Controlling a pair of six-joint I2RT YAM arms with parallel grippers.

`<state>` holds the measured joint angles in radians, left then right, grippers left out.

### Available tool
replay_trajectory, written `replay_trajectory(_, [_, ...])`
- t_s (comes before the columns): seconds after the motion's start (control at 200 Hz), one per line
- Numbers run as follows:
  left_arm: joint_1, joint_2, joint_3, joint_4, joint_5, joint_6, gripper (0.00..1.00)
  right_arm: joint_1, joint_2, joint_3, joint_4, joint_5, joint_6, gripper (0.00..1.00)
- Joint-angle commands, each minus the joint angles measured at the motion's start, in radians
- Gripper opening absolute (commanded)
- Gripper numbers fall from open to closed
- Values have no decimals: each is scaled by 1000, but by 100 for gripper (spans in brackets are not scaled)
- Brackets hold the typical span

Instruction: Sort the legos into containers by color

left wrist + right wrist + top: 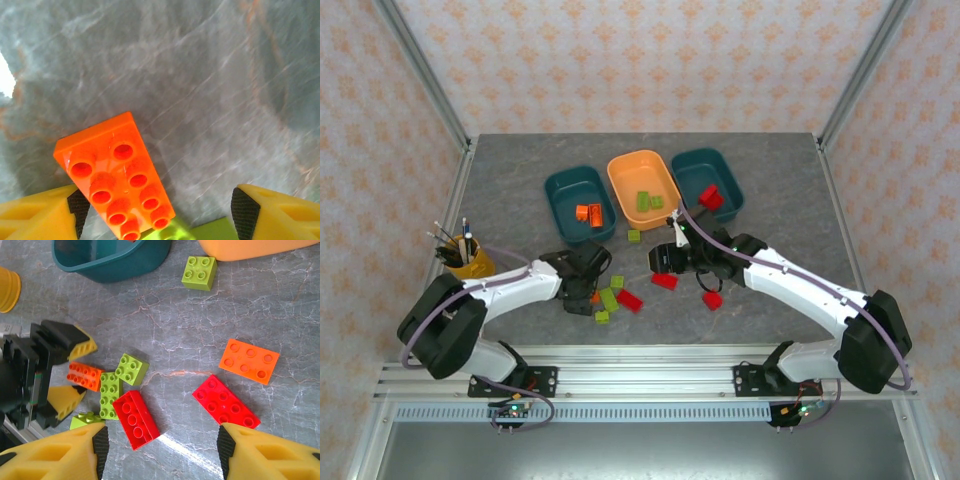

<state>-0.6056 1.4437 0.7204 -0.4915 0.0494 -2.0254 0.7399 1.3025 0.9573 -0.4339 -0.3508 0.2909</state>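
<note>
Left gripper, spread open, straddles a skewed orange brick; closing could twist it or catch the neighbouring lime-green brick. Right gripper hangs open.

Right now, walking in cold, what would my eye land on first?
Probably the scatter of bright red, orange and lime bricks on the grey table. The left gripper stands open around an orange brick, and the right gripper is open above a red brick. Behind sit the left teal tray, the orange tray and the right teal tray in a row, each with a brick or two inside.
</note>
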Motion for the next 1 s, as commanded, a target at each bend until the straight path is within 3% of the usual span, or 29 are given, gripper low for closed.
replay_trajectory(0.0, [43,31,45,-69,-57,-211,75,8,-1,29,-22,26,-1,61])
replay_trajectory(0.335, [53,73,91,-170,-26,-139,61,7,-10,27,0,17,4,61])
replay_trajectory(0.475, [79,159,199,-309,4,-54,63,8,-5,32,-1,17,3,61])
replay_trajectory(0.816, [88,253,225,-268,43,-15,60,7,-15,25,-10,32,3,61])
replay_trajectory(0.996, [89,287,215,-235,47,8,49,7,-23,21,-5,31,6,61])
